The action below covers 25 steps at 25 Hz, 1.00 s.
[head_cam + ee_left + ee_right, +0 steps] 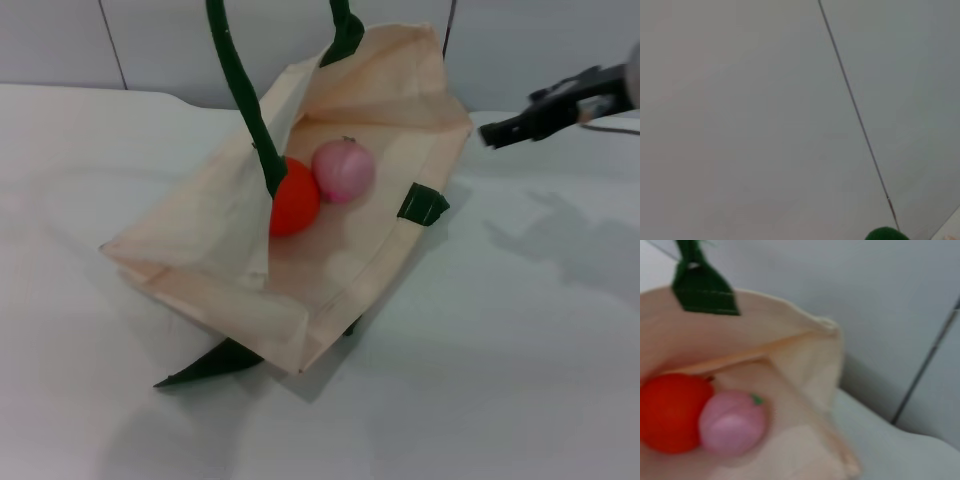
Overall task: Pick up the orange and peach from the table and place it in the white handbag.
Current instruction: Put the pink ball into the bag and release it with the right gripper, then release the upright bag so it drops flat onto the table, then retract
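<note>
The white handbag [330, 270] lies on the table with its mouth held open. One dark green handle [240, 90] is pulled taut upward and runs out of the head view's top. Inside the bag, the orange [297, 203] and the peach [345, 170] rest side by side, touching. The right wrist view looks into the bag's [805, 365] mouth and shows the orange [670, 412] and the peach [732, 422] together. My right gripper [490, 134] hovers above the table, to the right of the bag and apart from it. My left gripper is out of view; a bit of green handle [885, 234] shows in its wrist view.
The white table [520, 350] spreads around the bag. A grey panelled wall [160, 40] stands behind it. A green strap end [215, 365] sticks out from under the bag's near corner. A second green strap [423, 204] sits on the bag's right rim.
</note>
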Tool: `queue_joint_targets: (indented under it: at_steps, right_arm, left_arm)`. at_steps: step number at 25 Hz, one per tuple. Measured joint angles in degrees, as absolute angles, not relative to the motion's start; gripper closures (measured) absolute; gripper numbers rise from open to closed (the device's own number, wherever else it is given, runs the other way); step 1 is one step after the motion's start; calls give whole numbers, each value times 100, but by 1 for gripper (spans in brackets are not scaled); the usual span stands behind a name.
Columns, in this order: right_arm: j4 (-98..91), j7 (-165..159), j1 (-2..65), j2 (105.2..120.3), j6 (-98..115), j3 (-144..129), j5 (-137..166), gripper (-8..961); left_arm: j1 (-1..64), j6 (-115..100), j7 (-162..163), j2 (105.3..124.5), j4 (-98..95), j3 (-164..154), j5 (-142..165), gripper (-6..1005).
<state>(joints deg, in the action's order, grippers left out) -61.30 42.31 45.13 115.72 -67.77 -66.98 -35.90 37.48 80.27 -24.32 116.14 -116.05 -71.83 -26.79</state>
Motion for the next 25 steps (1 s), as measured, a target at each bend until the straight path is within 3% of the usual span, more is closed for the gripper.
queue_joint_targets:
  at_steps: [8,20,25]
  right_arm:
    - [-7381,4138,3783,11628,-6248,-6529,-3709,69]
    - [-7369,4145,3764,11616,-6006,-6455,-4131,69]
    - [-7389,4167,3735,11643,-5767,-6542,-4262,69]
  left_arm:
    - [3350,7438,-2450,11622,-11576,-7117,-2699,774]
    - [2960,6402,-2526,11643,-11255,-7296,-2953,767]
    - [2697,5769,-2482,11652,-11117,-7472,-2955,559]
